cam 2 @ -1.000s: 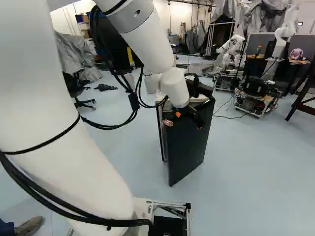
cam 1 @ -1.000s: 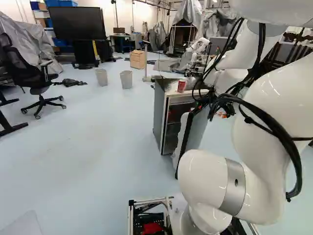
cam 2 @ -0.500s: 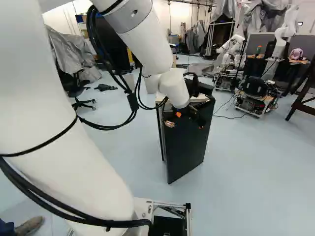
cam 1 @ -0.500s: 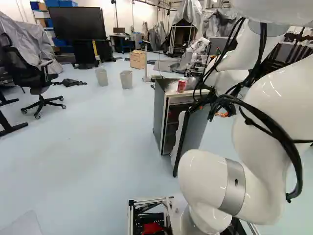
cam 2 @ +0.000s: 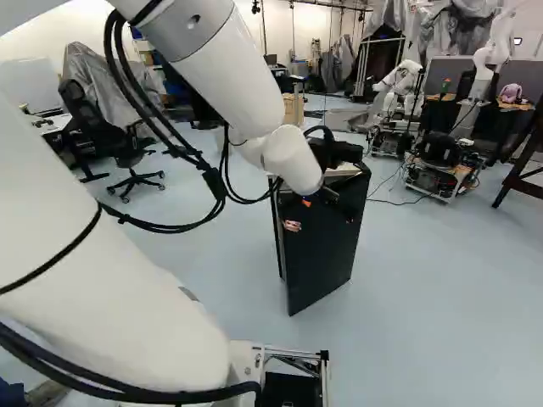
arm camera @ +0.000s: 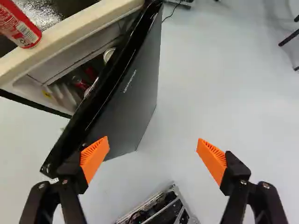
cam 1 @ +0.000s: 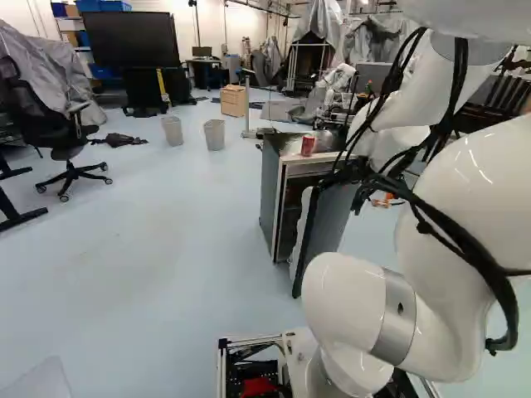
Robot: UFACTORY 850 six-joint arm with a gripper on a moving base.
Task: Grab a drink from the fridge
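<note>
In the right base view my gripper [cam 2: 321,222] is by the outer face of the dark fridge door [cam 2: 327,254]. The wrist view shows my gripper [arm camera: 154,157] open, one orange pad [arm camera: 95,157] overlapping the door's outer face near its free edge; contact cannot be told. Nothing is between the fingers. The fridge [cam 1: 270,195] stands with its door [arm camera: 124,100] ajar. Through the gap, a can [arm camera: 109,54] and a red drink [arm camera: 80,84] show partly; the rest of the inside is hidden. A red can [cam 1: 308,145] stands on the fridge top, also seen in the wrist view [arm camera: 18,28].
Two bins [cam 1: 214,134] and an office chair [cam 1: 68,137] stand on the floor in the left base view. Another robot [cam 2: 399,80] and a cart with equipment [cam 2: 441,165] are beyond the fridge. Part of my base frame [arm camera: 163,207] shows below the gripper.
The door's free edge has shifted slightly toward the fridge body. My arm's links have swung lower and leftward in the right base view, with the gripper moving slightly. The base has stayed put.
</note>
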